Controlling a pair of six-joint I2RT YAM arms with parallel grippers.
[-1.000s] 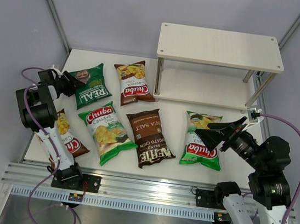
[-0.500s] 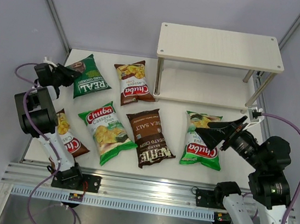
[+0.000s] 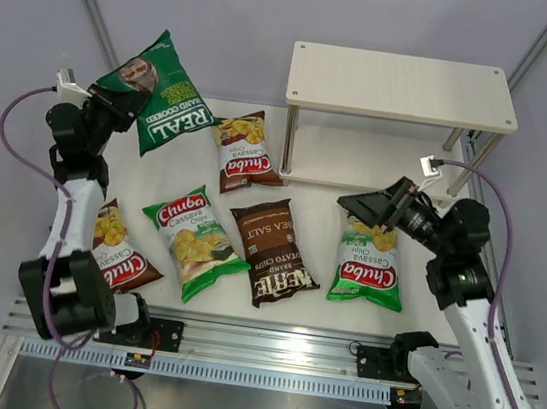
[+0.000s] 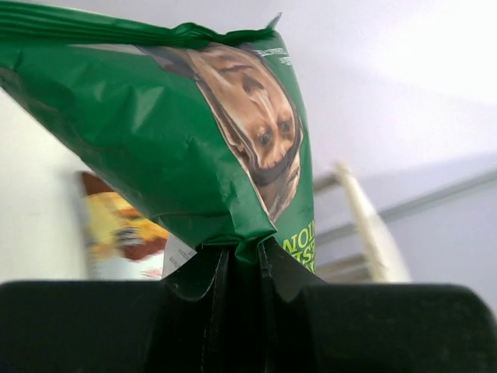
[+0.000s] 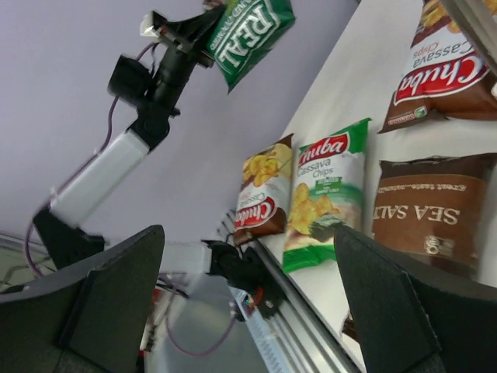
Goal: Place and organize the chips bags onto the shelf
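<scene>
- Your left gripper (image 3: pixel 108 102) clamps the dark green "REAL" bag (image 3: pixel 166 98) by its edge, held up off the desk (image 3: pixel 325 196).
- Your right gripper (image 3: pixel 364 204) gapes wide over a light green "Chuba" bag (image 3: pixel 371 270) lying before the shelf (image 3: pixel 402 85).

A robotics lab test cell: plain grey wall panels (image 3: pixel 277 23) framed by metal struts (image 3: pixel 92 9) enclose a white desk (image 3: pixel 240 303). Two robot arms (image 3: pixel 61 222) are bolted to an aluminium rail (image 3: pixel 265 345) at its near edge, with purple cables (image 3: pixel 6 129) trailing loose. Chips bags (image 3: pixel 193 239) and a small shelf (image 3: pixel 400 85) sit as staged props.
</scene>
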